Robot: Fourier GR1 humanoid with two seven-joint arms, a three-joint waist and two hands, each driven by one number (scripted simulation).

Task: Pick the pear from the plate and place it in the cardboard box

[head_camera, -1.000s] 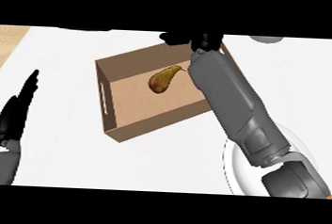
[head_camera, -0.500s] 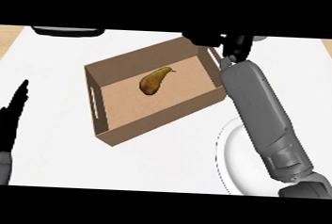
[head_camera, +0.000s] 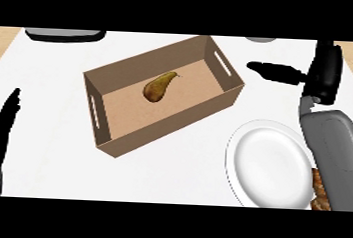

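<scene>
A brown-green pear lies on the floor of the open cardboard box, which sits at an angle on the white counter. The white plate stands to the box's lower right and holds no pear. My right hand is up at the right, beside the box's right wall and apart from it, fingers straight and thumb spread toward the left, holding nothing. My left hand rests open at the left edge, fingers pointing up.
A grey appliance sits at the counter's back left and a small grey round thing at the back right. An orange-brown object lies at the plate's right rim, partly under my right forearm.
My right hand has drawn back from over the box to the right, clear of it. The pear stays inside the box. The view has shifted, so box and plate sit further left.
</scene>
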